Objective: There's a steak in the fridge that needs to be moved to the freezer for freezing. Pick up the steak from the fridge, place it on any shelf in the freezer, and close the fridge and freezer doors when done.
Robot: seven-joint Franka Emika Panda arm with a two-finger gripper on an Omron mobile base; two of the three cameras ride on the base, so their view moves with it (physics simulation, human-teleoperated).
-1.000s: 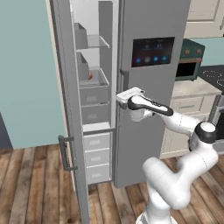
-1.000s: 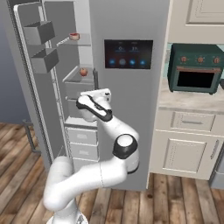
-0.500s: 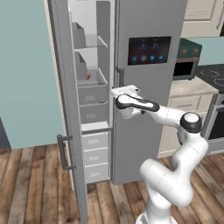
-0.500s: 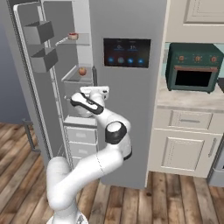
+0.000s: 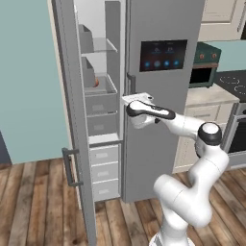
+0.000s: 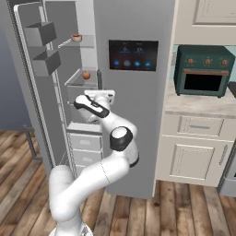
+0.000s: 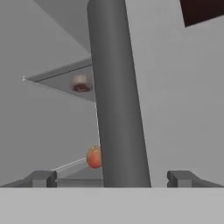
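Kitchen cabinets and plank floor surround the grey appliance. Spread wide, the gripper (image 7: 111, 178) straddles the bar handle (image 7: 117, 96) of the panelled fridge door (image 5: 158, 91). Beyond it, an orange fruit (image 7: 93, 156) sits on a freezer shelf; farther up lies the steak (image 7: 81, 84).

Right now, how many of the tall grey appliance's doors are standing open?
1. The plain grey door on the left is swung wide open, showing shelves and bins. The door with the dark display panel is shut; the gripper is open around its bar handle.
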